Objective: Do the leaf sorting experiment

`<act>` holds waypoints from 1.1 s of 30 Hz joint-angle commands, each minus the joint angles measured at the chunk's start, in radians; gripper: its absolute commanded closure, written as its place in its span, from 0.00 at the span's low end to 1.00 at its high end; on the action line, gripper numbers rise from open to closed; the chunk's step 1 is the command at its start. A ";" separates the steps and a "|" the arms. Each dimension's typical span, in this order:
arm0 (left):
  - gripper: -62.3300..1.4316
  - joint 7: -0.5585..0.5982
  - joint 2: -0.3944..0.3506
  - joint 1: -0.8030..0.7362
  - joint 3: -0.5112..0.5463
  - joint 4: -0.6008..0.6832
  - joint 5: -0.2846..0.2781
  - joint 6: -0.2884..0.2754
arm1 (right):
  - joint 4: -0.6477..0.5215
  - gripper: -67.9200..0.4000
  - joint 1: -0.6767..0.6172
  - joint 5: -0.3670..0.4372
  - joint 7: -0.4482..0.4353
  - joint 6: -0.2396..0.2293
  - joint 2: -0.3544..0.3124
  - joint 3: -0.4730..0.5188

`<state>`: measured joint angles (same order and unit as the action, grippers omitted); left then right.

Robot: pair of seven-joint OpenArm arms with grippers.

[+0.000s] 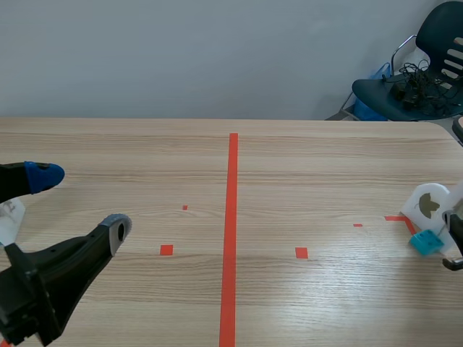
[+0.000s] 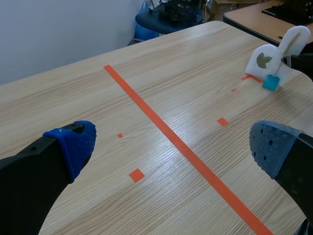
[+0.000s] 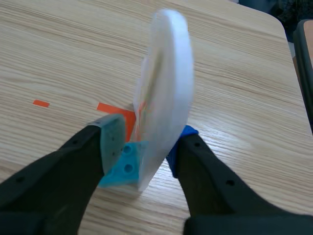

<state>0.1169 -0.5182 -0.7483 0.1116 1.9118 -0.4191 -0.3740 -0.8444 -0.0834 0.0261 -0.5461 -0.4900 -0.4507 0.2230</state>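
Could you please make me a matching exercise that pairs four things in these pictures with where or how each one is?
Things:
1. small turquoise plastic block
2. left pincer
3. dark blue plastic chair
4. right pincer

Places or states:
A. open, holding nothing
B. opening around the upright white round disc
C. beyond the wooden table's far corner
D. at the disc's foot

Pairs: 1-D; 2-A; 3-C; 4-B
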 commanded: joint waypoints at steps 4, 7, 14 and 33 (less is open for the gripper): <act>0.00 0.015 0.005 0.004 0.008 0.013 -0.005 -0.002 | -0.027 0.48 -0.001 0.012 -0.113 -0.024 -0.067 0.005; 0.00 0.015 0.005 0.004 0.008 0.013 -0.005 -0.002 | -0.047 0.32 -0.006 0.071 -0.131 -0.034 -0.102 0.005; 0.00 0.015 0.005 0.004 0.008 0.013 -0.006 -0.002 | -0.174 0.12 -0.042 0.200 -0.126 -0.098 -0.189 0.008; 0.00 0.018 0.005 0.004 0.008 0.013 -0.006 -0.002 | -0.677 0.00 -0.272 0.327 0.025 -0.256 -0.239 0.009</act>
<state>0.1177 -0.5182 -0.7479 0.1116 1.9118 -0.4191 -0.3740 -1.5124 -0.3565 0.3340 -0.5098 -0.7399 -0.6735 0.2222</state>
